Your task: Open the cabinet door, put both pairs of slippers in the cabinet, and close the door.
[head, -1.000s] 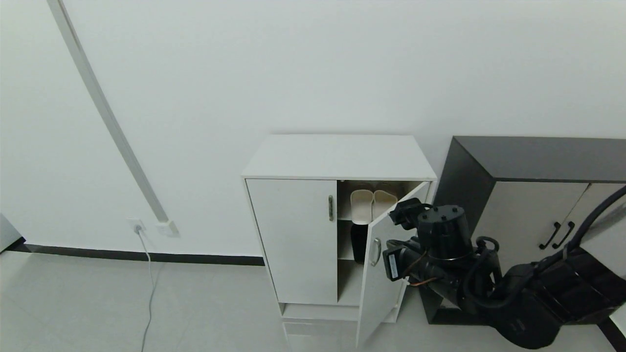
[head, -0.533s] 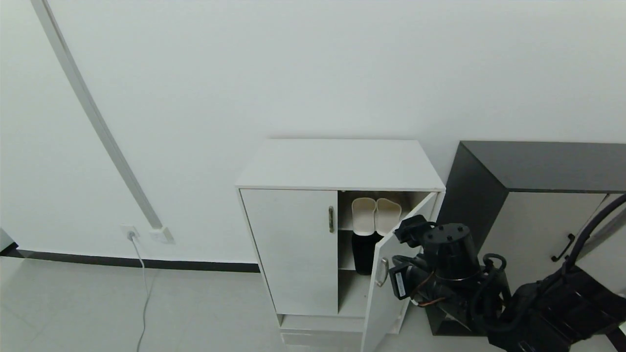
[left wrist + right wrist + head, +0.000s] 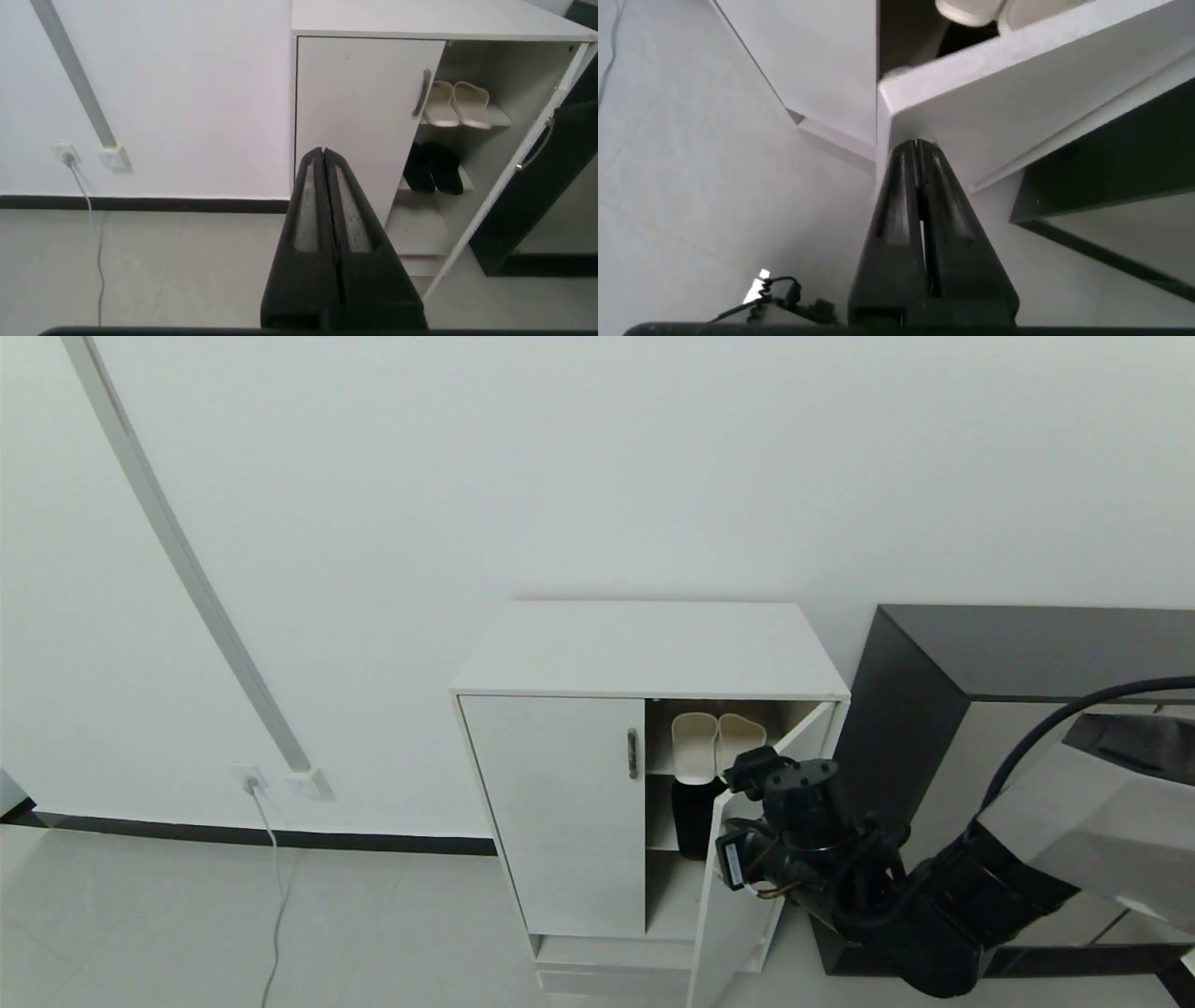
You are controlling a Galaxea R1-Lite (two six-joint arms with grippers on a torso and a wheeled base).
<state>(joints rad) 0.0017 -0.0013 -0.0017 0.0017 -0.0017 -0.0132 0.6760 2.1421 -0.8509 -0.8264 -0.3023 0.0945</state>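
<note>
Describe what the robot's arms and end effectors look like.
The right arm is black with rounded joints, a white label, thin orange wires and a thick black cable. The left end effector and right end effector have tapered black fingers faced in grey.

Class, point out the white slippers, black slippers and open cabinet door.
white slippers [image 3: 695, 745], head view, left slipper.
black slippers [image 3: 419, 168], left wrist view, one slipper.
open cabinet door [image 3: 730, 941], head view, lower panel.

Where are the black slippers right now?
In the head view, the black slippers sit on the middle shelf of the cabinet, below the white slippers, beside the open right door.
</note>
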